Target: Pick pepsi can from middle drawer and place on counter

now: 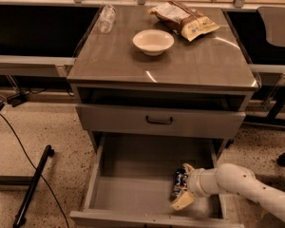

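The pepsi can [179, 182], blue with silver ends, lies on its side on the floor of the open middle drawer [130, 186], near its right front corner. My gripper [184, 186] reaches into the drawer from the right on a white arm. It is open, with one pale finger behind the can and one pale finger [182, 202] in front of it. The can rests on the drawer floor. The counter [190, 68] is the glossy grey-brown top of the cabinet above.
On the counter stand a white bowl [153, 42], a snack bag [183, 19] and a clear plastic bottle [106, 18] lying at the back left. The upper drawer front [159, 120] is closed. A black pole and cable [33, 184] lie on the floor at left.
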You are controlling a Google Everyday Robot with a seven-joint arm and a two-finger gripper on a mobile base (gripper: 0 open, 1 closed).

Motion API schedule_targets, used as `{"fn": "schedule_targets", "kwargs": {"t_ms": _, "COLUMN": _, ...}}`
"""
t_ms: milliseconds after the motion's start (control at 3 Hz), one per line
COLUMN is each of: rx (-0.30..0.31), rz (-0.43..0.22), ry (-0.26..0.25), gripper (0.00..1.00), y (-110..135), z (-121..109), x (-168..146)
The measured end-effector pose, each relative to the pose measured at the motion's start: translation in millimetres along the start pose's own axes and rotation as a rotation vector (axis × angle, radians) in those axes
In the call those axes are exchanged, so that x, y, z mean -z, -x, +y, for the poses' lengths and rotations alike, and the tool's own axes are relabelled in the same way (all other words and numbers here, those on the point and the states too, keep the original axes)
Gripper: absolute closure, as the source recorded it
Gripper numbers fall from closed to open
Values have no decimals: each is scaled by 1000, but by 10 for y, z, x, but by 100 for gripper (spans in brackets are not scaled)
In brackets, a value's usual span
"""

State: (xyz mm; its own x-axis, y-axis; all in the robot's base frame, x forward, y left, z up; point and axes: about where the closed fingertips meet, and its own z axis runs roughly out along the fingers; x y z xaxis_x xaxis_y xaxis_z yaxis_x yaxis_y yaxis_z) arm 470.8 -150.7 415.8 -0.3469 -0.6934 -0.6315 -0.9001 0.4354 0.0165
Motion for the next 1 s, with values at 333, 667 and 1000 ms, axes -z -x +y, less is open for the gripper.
{"fn": "schedule_targets", "kwargs": {"t_ms": 333, "rx": -36, "rz": -47, "ry": -2, "gripper": 0, "y": -105, "z": -179, "x": -84}}
{"fn": "schedule_targets", "kwargs": {"t_ms": 667, "rx": -20, "rz": -99, "ry": -11, "gripper": 0, "y": -172, "z": -312, "x": -82}}
{"fn": "schedule_targets", "kwargs": {"t_ms": 1000, "rx": 20, "rz": -131, "ry": -2, "gripper": 0, "y": -199, "z": -385, "x": -161}}
